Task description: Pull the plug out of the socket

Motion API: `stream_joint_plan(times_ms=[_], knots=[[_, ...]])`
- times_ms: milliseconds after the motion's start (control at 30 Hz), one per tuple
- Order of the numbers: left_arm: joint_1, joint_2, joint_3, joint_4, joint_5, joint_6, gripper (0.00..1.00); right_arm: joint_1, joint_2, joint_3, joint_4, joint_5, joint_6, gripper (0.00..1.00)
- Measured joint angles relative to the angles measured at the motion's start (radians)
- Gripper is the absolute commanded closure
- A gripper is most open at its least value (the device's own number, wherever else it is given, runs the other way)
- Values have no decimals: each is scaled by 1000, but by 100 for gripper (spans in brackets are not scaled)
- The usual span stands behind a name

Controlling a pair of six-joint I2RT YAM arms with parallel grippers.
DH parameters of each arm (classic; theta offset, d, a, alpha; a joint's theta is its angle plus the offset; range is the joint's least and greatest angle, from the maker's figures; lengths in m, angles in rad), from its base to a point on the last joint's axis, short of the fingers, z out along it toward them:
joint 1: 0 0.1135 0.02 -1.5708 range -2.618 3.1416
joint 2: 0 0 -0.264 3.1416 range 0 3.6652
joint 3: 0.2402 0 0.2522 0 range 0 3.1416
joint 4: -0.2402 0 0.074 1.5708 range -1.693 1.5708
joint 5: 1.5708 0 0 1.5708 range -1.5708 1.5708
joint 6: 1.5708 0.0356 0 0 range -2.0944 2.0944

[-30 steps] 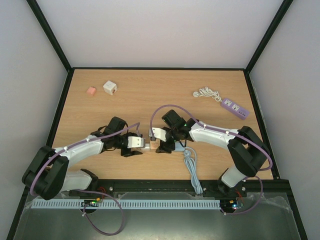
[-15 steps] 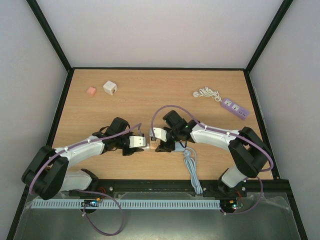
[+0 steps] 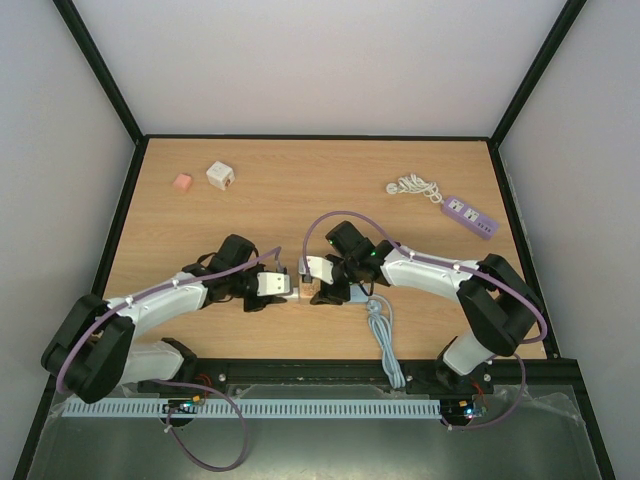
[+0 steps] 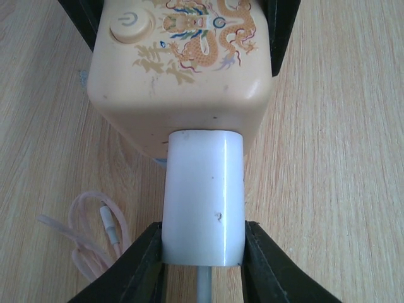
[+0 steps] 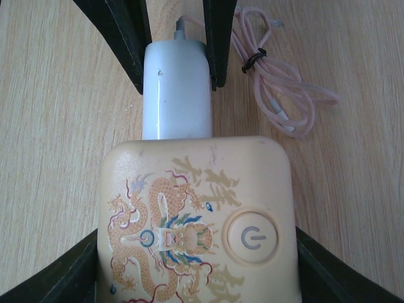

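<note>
- Top view: the cream socket (image 3: 320, 289) and white plug (image 3: 296, 289) are held joined over the counter (image 3: 300, 190), between my two grippers.
- Left wrist: my left fingers (image 4: 142, 268) are pinching the plug's smooth sides near its cable end, fully closed on it. It looks rigid, light and probably slippery.
- Right wrist: my right fingers (image 5: 66, 278) are clamping the socket's sides, bracing it for a straight pull.

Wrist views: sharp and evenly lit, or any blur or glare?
Left wrist: white rectangular plug and cream dragon-printed socket cube sharp, soft even light, no glare. Right wrist: equally crisp, thin pink coiled cable too, only faint shadows. Top external: evenly lit, but plug and socket too small for detail.
</note>
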Motion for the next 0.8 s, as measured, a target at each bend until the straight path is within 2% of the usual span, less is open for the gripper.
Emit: stream_joint_plan(times_ms=[800], knots=[[96,-23,-26,-26,61,78,93,-10,58,34,19,-46,11,98]])
